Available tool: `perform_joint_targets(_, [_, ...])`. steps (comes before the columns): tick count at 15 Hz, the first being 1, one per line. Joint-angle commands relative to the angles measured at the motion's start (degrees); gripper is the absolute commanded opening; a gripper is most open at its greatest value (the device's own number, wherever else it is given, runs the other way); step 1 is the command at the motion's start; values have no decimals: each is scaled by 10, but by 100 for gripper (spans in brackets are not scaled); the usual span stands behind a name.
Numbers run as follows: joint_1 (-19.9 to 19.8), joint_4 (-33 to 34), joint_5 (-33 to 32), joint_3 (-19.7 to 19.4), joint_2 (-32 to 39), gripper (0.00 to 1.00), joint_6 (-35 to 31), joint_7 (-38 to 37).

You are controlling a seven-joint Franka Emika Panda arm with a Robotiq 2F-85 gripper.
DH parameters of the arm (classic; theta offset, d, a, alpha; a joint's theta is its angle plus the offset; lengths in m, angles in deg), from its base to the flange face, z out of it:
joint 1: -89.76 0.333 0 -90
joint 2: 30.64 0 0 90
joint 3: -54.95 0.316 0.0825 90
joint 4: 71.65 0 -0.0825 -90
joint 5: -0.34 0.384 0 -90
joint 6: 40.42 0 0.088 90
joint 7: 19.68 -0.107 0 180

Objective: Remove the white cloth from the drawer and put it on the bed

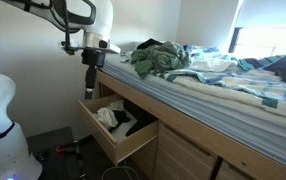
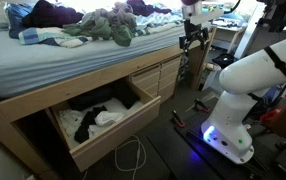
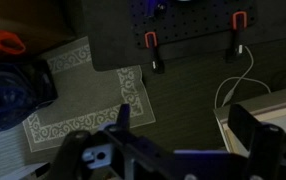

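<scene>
1. my fingers [image 1: 90, 85] hang spread apart, holding nothing, just off the corner of the bed [image 1: 218, 100].
2. below me, the wrist view shows a patterned rug [image 3: 83, 90] and a white cable [image 3: 245, 85].
3. the drawer [image 1: 115, 148] under the bed stands pulled out.
4. the white cloth [image 1: 108, 116] lies inside it, beside a dark cloth [image 1: 135, 122].

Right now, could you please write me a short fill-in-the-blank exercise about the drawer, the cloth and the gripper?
1. The drawer under the bed stands ___.
2. The white cloth lies inside the ___.
3. The gripper, its jaws apart, holds ___.
Missing words: open; drawer; nothing.
</scene>
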Motion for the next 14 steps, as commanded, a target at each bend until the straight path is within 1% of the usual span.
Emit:
perform_joint_targets(1, [9,1,-3,-7,1,100,1,-4])
perform_joint_targets(5, [13,1,-1,-5,4,100,-1,0])
perform_joint_targets(7, [34,5,14,2,16,100,-7,10])
perform_joint_targets(10, [79,15,51,17,33,100,-18,24])
perform_joint_targets(14, [128,36,88,43,53,100,-20,25])
